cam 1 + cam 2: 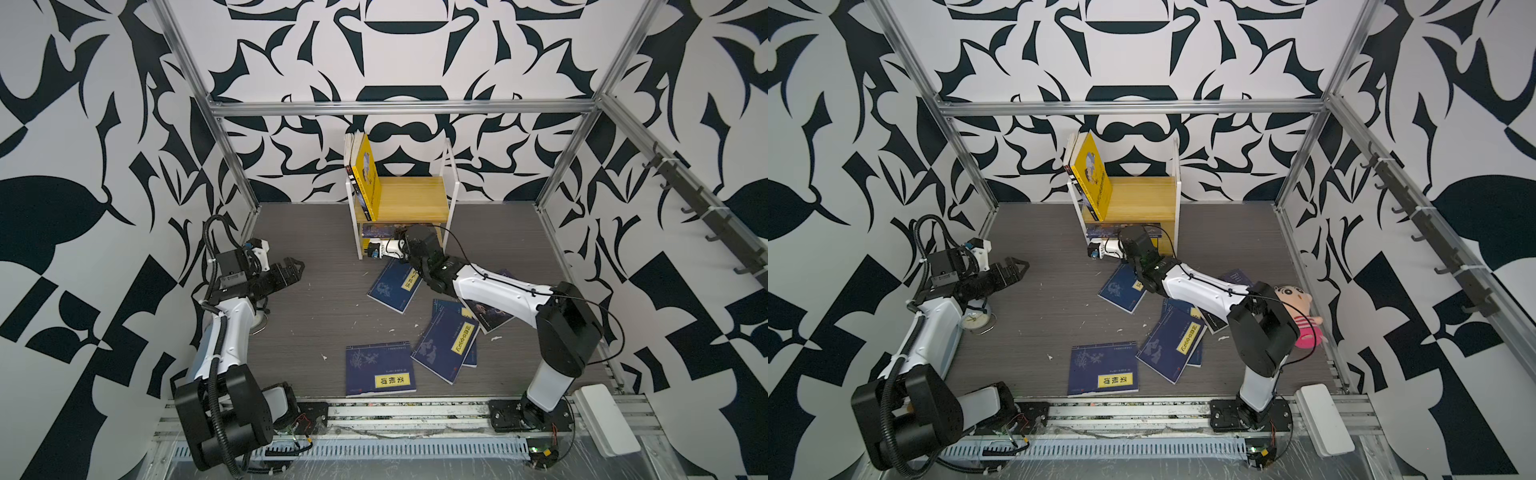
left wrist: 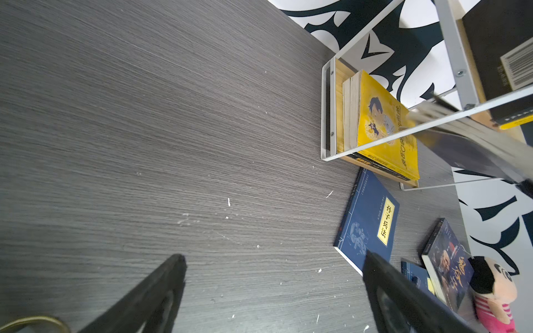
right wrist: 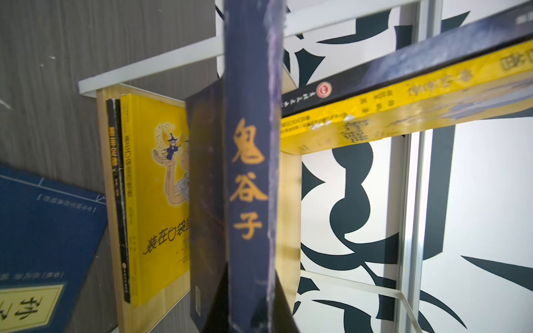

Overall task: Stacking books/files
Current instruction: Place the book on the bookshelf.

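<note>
My right gripper (image 3: 251, 312) is shut on a dark purple-blue book (image 3: 249, 173), gripping it near its gold-lettered spine. It holds the book at the lower level of the small wooden rack (image 1: 415, 199), where a yellow cartoon book (image 3: 150, 187) lies. Another yellow book (image 1: 368, 178) leans upright on the rack's top shelf. Four navy books with yellow labels (image 1: 395, 286) (image 1: 380, 368) (image 1: 446, 347) and a dark one (image 1: 492, 311) lie on the table. My left gripper (image 1: 293, 270) (image 2: 274, 256) hangs open over bare table at the left, holding nothing.
A plush doll (image 1: 1300, 316) lies at the right edge behind the right arm. A small clock (image 1: 976, 322) sits under the left arm. A white flat box (image 1: 604, 419) rests on the front rail. Metal frame posts surround the table.
</note>
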